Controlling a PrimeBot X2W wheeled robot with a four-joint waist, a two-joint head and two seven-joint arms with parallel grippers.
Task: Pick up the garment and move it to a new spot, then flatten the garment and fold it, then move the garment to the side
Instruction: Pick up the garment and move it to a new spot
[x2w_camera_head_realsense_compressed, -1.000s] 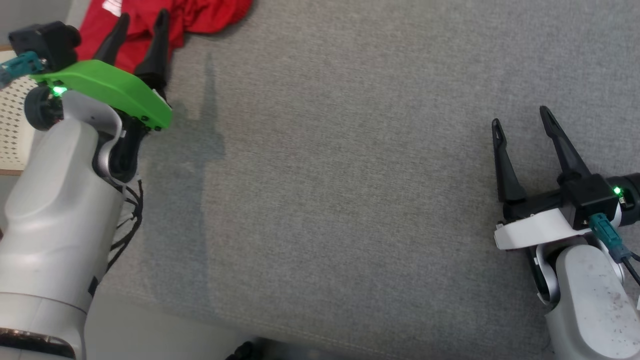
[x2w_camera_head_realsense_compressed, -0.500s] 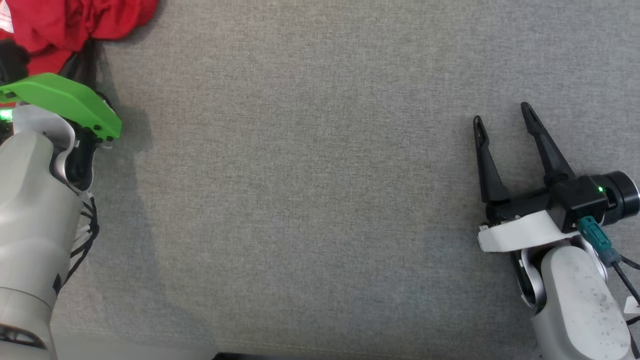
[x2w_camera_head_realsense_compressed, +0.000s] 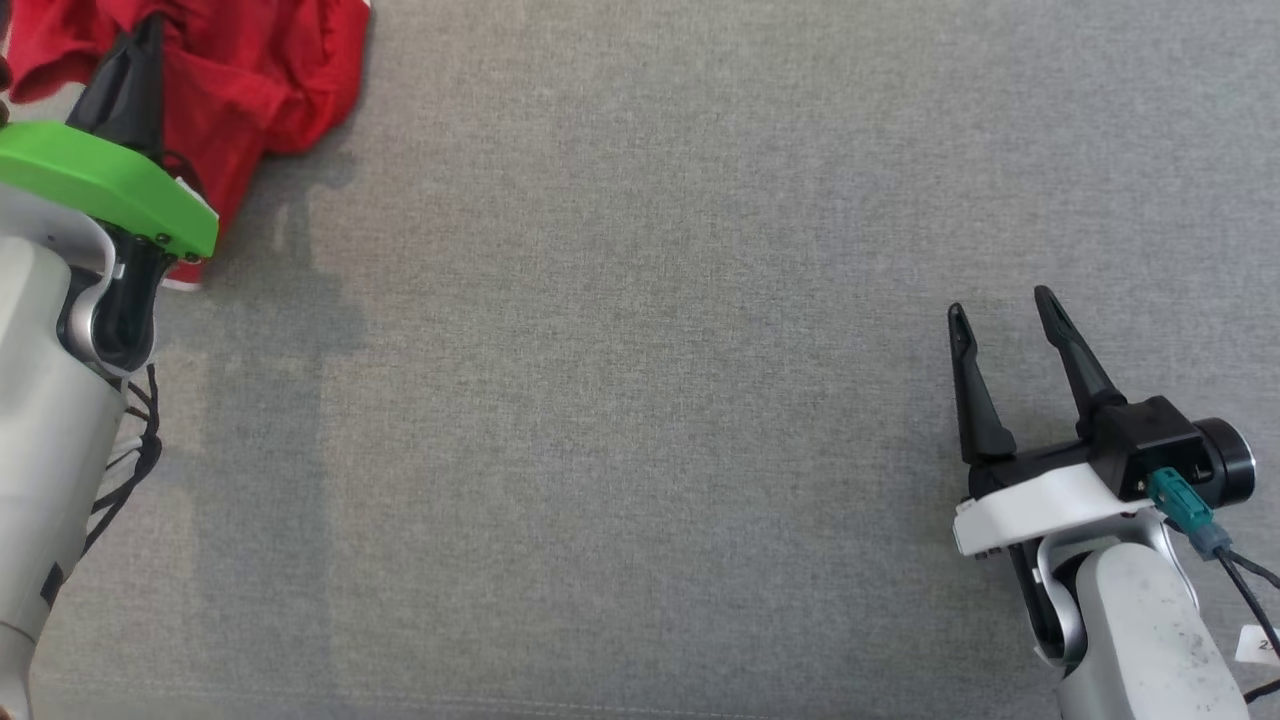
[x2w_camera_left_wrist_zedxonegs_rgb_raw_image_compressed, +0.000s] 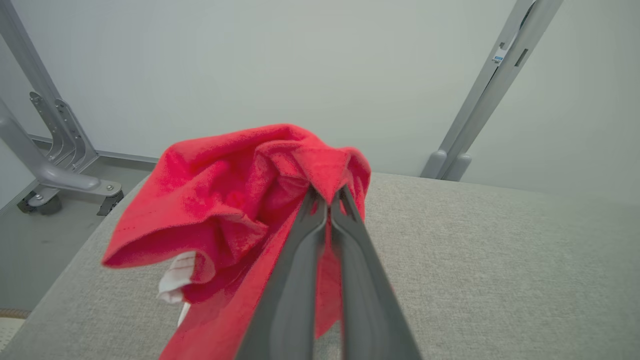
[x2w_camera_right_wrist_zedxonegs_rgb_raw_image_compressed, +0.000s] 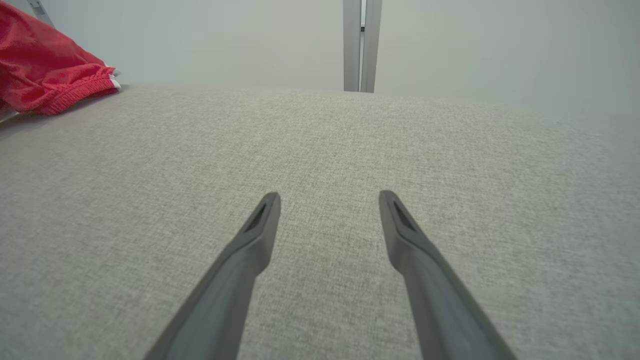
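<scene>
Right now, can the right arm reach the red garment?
Doubtful. Nothing blocks the grey surface, but the garment is pinched by the left arm at the far corner, well across from the right arm.

Garment (x2w_camera_head_realsense_compressed: 270, 80) bunched at far-left corner of worktop (x2w_camera_head_realsense_compressed: 640, 400). Left gripper (x2w_camera_left_wrist_zedxonegs_rgb_raw_image_compressed: 328, 195) at same corner, jaws pinched on a fold at the garment's top. Right gripper (x2w_camera_head_realsense_compressed: 1000, 302) at near right, well apart from garment, over bare worktop, jaws spread. Frame post (x2w_camera_right_wrist_zedxonegs_rgb_raw_image_compressed: 361, 45) behind far edge.
</scene>
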